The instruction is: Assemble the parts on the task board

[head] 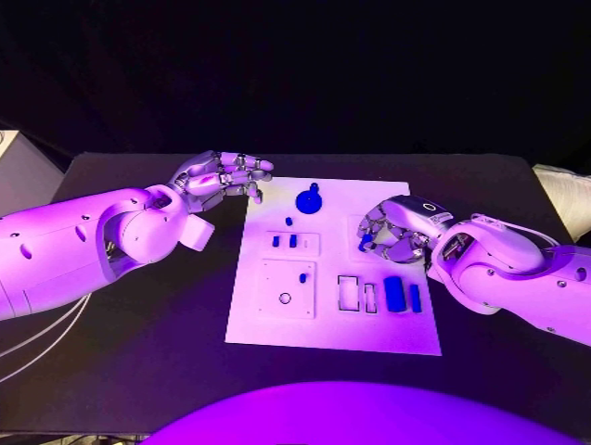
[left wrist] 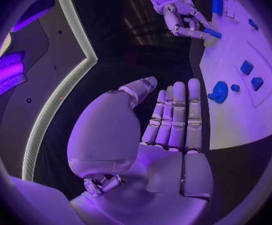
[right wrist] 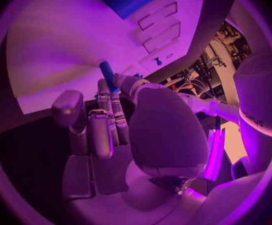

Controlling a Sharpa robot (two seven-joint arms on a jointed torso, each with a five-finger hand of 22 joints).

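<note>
The white task board (head: 335,324) lies mid-table. My right hand (head: 400,230) hovers over its right side and pinches a small blue peg (head: 366,243) between thumb and finger; the right wrist view shows the peg (right wrist: 106,72) sticking out past the fingertips (right wrist: 103,87) above the board (right wrist: 61,45). My left hand (head: 222,176) sits at the board's far left corner, holding nothing, its fingers (left wrist: 176,110) straight and side by side. A round blue part (head: 309,199) lies just to its right on the board. Two blue bars (head: 394,293) stand near the right edge.
Two small blue squares (head: 283,241) sit in a raised plate left of centre, above a square plate with a hole (head: 285,298). Two empty rectangular slots (head: 358,294) lie beside the bars. Black table (head: 148,352) surrounds the board.
</note>
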